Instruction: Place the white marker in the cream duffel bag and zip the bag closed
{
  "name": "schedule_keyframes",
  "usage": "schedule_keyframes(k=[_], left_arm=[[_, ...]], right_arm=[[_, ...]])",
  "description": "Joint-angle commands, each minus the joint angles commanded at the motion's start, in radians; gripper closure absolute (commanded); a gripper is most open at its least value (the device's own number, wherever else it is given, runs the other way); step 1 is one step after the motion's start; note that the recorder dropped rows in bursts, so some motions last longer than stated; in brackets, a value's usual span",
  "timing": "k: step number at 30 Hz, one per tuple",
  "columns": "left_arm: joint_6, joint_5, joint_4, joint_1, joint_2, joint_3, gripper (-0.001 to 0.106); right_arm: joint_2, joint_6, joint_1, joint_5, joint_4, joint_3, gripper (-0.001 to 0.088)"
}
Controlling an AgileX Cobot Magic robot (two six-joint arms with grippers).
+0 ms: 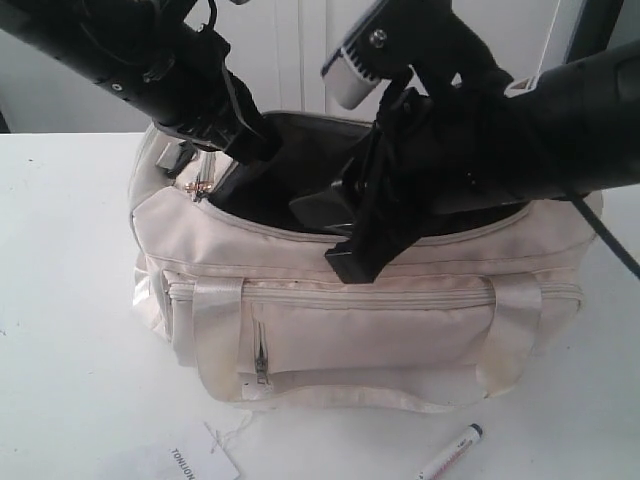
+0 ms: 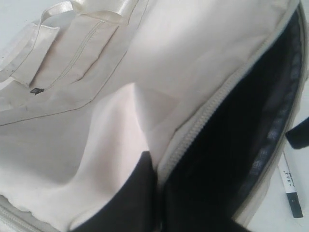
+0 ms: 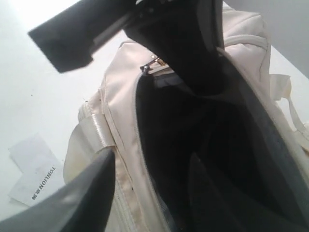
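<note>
White marker (image 1: 450, 453) — aslant, cap end rightward

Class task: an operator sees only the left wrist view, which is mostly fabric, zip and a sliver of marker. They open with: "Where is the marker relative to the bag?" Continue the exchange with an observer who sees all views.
Observer: The marker lies on the table in front of the bag, towards the right in the exterior view.
Operator: Is the right gripper open?
Observer: Yes, the right gripper is open at the bag's mouth.
Operator: Where is the zip pull?
Observer: The zip pull sits at the bag's left end in the exterior view.
</note>
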Motion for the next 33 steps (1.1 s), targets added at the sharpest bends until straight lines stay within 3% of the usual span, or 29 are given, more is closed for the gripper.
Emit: schedule_keyframes(k=[4, 10, 14, 21, 31, 33], left_arm=[[0.000, 0.005, -0.007, 0.000, 0.000, 0.000, 0.105], [0.000, 0.005, -0.007, 0.000, 0.000, 0.000, 0.105], [0.000, 0.007, -0.006, 0.000, 0.000, 0.000, 0.105], [0.000, 0.009, -0.006, 0.000, 0.000, 0.000, 0.105], [0.000, 0.009, -0.006, 0.000, 0.000, 0.000, 0.105], [0.000, 0.009, -0.006, 0.000, 0.000, 0.000, 0.105]], right_arm=[[0.000, -0.128, 0.000, -0.021, 0.063, 0.035, 0.0404], [0.000, -0.222, 0.005, -0.071, 0.125, 0.065, 0.0299], [0.029, -0.294, 0.047, -0.094, 0.160, 0.077, 0.0300], [0.104, -0.321, 0.108, -0.244, 0.160, 0.077, 0.0300], [0.163, -0.321, 0.110, -0.248, 0.159, 0.077, 0.0302], [0.163, -0.321, 0.110, -0.248, 0.159, 0.077, 0.0342]])
